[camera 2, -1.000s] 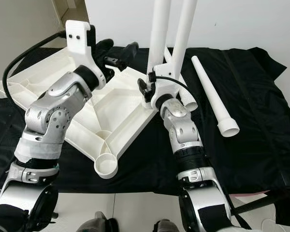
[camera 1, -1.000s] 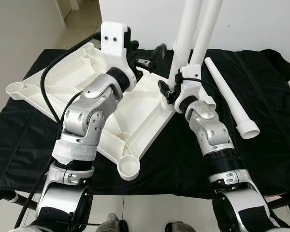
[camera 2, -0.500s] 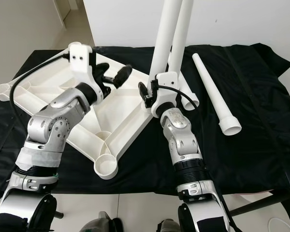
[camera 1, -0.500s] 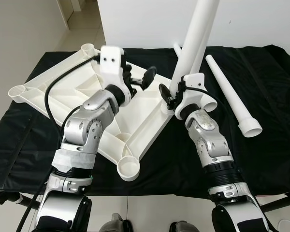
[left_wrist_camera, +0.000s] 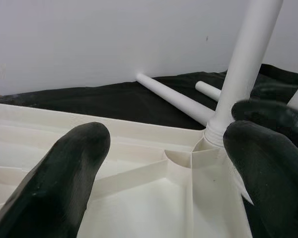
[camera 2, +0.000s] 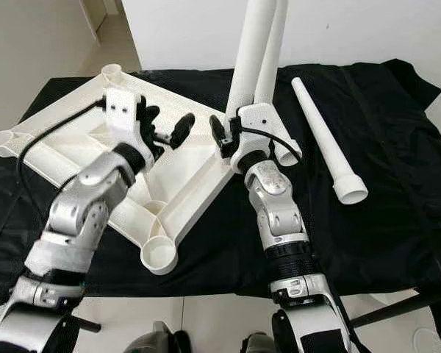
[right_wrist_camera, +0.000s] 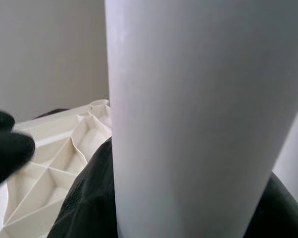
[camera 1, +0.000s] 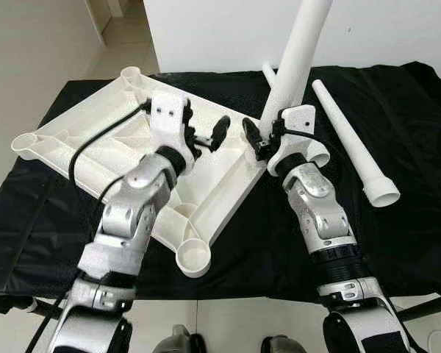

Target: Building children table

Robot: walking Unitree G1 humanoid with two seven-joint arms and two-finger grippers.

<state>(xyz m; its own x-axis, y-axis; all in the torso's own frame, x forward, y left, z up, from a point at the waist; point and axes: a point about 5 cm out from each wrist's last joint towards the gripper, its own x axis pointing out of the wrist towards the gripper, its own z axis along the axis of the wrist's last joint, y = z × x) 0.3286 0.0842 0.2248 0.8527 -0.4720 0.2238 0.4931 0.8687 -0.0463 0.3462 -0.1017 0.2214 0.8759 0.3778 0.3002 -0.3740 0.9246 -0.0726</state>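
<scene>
Two hands over tabletop (camera 1: 73,140), L hand (camera 1: 206,136) open, R hand (camera 1: 261,143) gripping upright leg (camera 1: 298,55).

White tabletop (camera 1: 95,140) and white legs (camera 1: 353,147) on black cloth (camera 1: 419,220); black-fingered silver arms.

This looks like a room in a home, with a plain white wall (camera 1: 220,33) at the top of the frame, a pale tiled floor (camera 1: 29,66) and a doorway at the upper left, and a tabletop in the middle covered by a crinkly black cloth (camera 1: 419,220).
</scene>
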